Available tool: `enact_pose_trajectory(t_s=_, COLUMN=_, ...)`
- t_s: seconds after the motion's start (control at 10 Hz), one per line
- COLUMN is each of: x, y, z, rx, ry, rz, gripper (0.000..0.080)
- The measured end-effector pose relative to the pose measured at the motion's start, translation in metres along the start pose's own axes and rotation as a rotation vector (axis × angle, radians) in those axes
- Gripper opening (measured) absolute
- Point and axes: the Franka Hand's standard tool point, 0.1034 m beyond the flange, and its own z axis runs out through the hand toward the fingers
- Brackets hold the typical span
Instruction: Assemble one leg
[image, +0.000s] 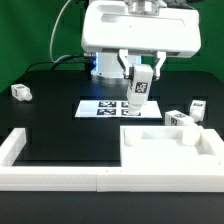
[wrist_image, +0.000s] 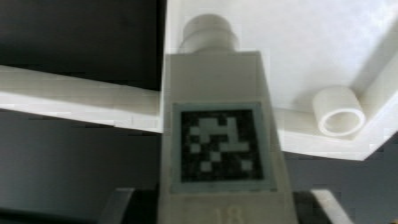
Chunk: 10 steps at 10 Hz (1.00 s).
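The gripper (image: 139, 80) is clenched on a leg (image: 140, 92), holding it upright in mid-air at the centre of the exterior frame. It hangs above the marker board (image: 100, 106), just behind the panel (image: 165, 150) in the lower right. In the wrist view a round socket stands at the panel's corner. My guess at the risks: a tilted leg could jam or miss its socket (one is clear here), and the descent might knock a spare leg.
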Motion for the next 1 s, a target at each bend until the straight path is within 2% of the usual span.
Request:
enact_pose_trajectory(t_s=0.1, x=0.014, y=0.001, z=0.001, rx=0.013, ry=0.013, rz=0.035, gripper=0.0287)
enact_pose_trajectory(t_s=0.2, x=0.027, y=-0.005, z=0.004, rx=0.033, ry=0.029, rz=0.096, gripper=0.0287)
enact_pose_trajectory(t_s=0.4, x=0.054, y=-0.044, z=0.011, rx=0.091, ry=0.038, rz=0.264, gripper=0.0287)
enact_pose_trajectory(t_s=0.5, x=0.066, y=-0.046, z=0.01, rx=0.105, ry=0.035, rz=0.314, gripper=0.0287)
enact_pose_trajectory(t_s=0.9, x=0.065, y=-0.044, z=0.011, rx=0.101, ry=0.035, rz=0.309, gripper=0.0287)
enact_pose_trajectory(t_s=1.0, x=0.064, y=-0.04, z=0.013, rx=0.087, ry=0.057, rz=0.3, gripper=0.0287)
